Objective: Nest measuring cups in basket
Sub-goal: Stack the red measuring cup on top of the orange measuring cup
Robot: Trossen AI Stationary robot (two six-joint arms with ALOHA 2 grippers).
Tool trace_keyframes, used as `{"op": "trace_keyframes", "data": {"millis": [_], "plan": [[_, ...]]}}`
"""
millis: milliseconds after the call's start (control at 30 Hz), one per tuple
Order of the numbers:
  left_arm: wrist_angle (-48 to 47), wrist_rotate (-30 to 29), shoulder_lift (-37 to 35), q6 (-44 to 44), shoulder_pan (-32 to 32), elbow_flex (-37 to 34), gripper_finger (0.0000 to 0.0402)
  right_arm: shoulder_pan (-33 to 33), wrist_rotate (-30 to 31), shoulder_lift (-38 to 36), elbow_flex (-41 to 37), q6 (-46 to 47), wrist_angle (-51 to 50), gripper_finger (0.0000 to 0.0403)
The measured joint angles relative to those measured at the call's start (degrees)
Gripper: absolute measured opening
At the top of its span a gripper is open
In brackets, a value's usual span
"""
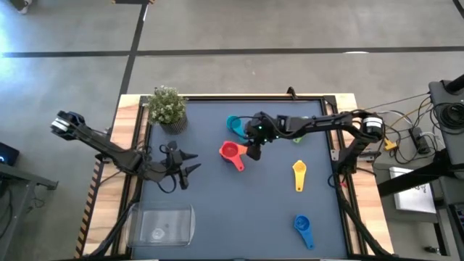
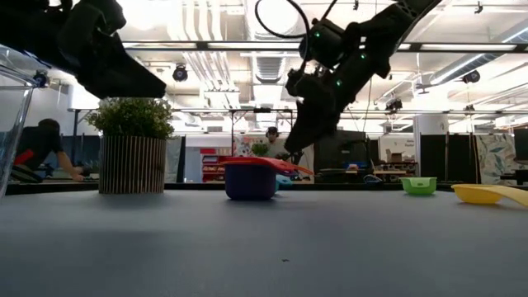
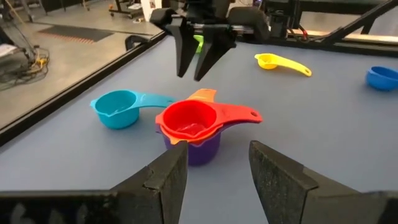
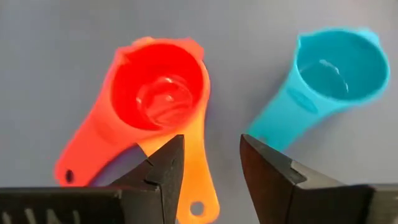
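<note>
Seen from above, the right gripper (image 1: 255, 147) hangs over the middle of the table, just beside the red measuring cup (image 1: 230, 152), with the light blue measuring cup (image 1: 235, 126) close on its other side. The table-height view adds that the fingers stand clear above the stack, touching nothing. That stack reads differently by camera: the left wrist view shows the red cup (image 3: 188, 119) nested in an orange measuring cup (image 3: 203, 96), both seated in a purple measuring cup (image 3: 202, 149), while the overhead view shows little beyond the red one.

The right wrist view looks straight down between its own fingers (image 4: 163, 167), parted and empty, over the orange handle (image 4: 196, 165) and the bare table between the red cup (image 4: 158, 93) and the light blue cup (image 4: 336, 71).

The left gripper (image 1: 194, 163) waits a short way from the stack, on the side away from the right arm, its fingers (image 3: 165, 177) spread and holding nothing.

Beyond the right gripper lie the yellow measuring cup (image 1: 299, 174), the blue measuring cup (image 1: 302, 226) and the green measuring cup (image 2: 418, 186). The basket (image 1: 164, 224) sits well apart from both grippers at the table's near corner, on the left arm's side, with no cup in it. A potted plant (image 1: 168, 107) stands behind the left gripper.
</note>
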Motion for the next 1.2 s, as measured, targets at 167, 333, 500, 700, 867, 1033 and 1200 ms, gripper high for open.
{"op": "trace_keyframes", "data": {"millis": [167, 333, 500, 700, 867, 1033, 1200], "plan": [[2.54, 0.0, 6.38, 1.47, 1.67, 1.38, 0.0154, 0.0, 6.23, 0.02, -0.57, 0.23, 0.07, 0.0163], [2.65, 0.0, 13.93, 6.4, 3.23, 7.26, 0.0154, -0.09, 9.87, 0.02, -0.61, -0.96, 1.12, 0.016], [2.63, 0.03, 22.38, 12.42, 3.89, 13.55, 0.0154, -0.13, 12.1, 0.02, -1.05, -1.46, 1.16, 0.0148], [2.41, 5.79, 32.82, 13.22, 7.35, 19.3, 0.0154, -0.11, 12.04, 0.02, -3.38, -1.58, 1.99, 0.0135], [2.58, 12.1, 39.01, 14.16, 10.23, 23.98, 0.0153, -0.11, 11.94, 0.02, -6.45, -1.08, 5.6, 0.0122], [2.17, 17.27, 41.43, 14.76, 11.56, 25.94, 0.0138, -0.11, 11.38, 0.02, -9.52, -0.69, 10.28, 0.0108], [2.23, 23.53, 41.16, 13.51, 12.43, 25.1, 0.0106, -0.11, 11.36, 0.02, -10.85, -0.33, 10.33, 0.0093]]}}
